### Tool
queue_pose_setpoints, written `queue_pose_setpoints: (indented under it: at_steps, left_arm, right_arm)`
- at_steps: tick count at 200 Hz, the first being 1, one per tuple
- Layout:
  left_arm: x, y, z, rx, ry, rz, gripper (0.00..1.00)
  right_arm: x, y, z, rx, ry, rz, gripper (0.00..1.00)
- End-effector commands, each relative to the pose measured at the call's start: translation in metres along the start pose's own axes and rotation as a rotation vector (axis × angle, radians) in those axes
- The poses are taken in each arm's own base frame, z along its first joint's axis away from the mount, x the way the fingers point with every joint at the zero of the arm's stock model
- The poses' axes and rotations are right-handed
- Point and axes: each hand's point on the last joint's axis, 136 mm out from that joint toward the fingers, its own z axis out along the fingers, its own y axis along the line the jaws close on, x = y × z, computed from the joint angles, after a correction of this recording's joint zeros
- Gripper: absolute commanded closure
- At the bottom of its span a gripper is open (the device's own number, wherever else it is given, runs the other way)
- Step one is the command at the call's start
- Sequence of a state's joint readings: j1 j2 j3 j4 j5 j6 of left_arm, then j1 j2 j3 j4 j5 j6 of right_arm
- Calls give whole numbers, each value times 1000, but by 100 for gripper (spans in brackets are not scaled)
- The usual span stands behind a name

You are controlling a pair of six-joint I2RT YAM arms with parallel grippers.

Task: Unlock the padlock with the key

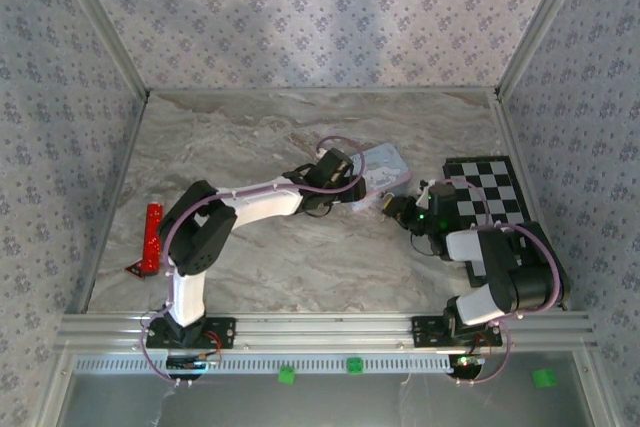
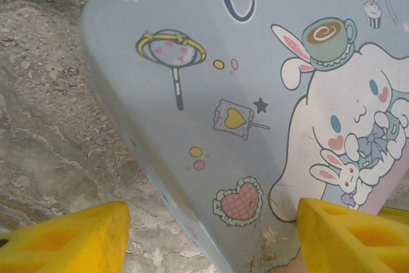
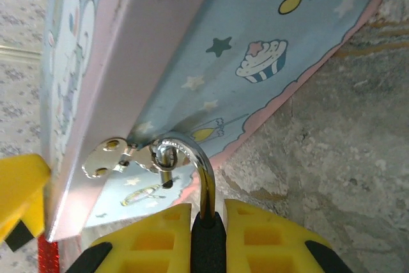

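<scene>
The padlock (image 3: 208, 247) is a small black block with a silvery loop (image 3: 203, 167). My right gripper (image 3: 209, 214) is shut on the black body. The loop hooks through the metal ring of the hasp (image 3: 105, 161) on the side of the pale-blue cartoon tin (image 3: 255, 30). The loop's short end stops just past the ring, apart from the body. From above, the right gripper (image 1: 400, 211) sits at the tin's (image 1: 388, 162) near edge. My left gripper (image 2: 208, 241) is open, its yellow fingers (image 2: 64, 238) on either side of a corner of the tin's lid (image 2: 255, 94). The key is out of view.
A red stick (image 1: 152, 237) lies at the table's left edge. A black-and-white checkered board (image 1: 485, 192) lies at the right, just behind the right arm. Patterned walls close in the marble table (image 1: 300, 267) on three sides.
</scene>
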State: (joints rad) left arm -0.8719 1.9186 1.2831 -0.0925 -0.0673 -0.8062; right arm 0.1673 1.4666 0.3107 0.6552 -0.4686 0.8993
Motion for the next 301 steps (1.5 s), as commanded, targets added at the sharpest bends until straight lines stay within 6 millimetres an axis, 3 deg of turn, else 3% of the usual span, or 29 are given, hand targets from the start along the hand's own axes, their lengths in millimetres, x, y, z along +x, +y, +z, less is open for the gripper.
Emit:
queue_pose_setpoints:
  at_steps: [1,127,175,213,255,272,301]
  left_arm:
    - [31,22,6,-72,97,18,31]
    - [16,40,-7,-80,66,-25,30]
    - [7,32,-16,-37,54,-44,29]
    - [8,26,-20,0,54,-73,30]
    - [5,22,-42,29,22,-69,29]
    - [5,25,-47,26,13,-62,28]
    - [10,22,-44,39,22,-57,27]
  right_arm:
    - [-13,12,-4,-56,-58,32,100]
    - [-20,3,-10,-26,-88,66,100]
    - [-22,1,-18,-4,-115,89,100]
    - [-25,17,-17,-35,-108,54,100]
    - [-25,2,-32,89,-130,-30,100]
    - [-25,6,-37,104,-144,-102,100]
    - [-17,10,-27,63,-95,-95,100]
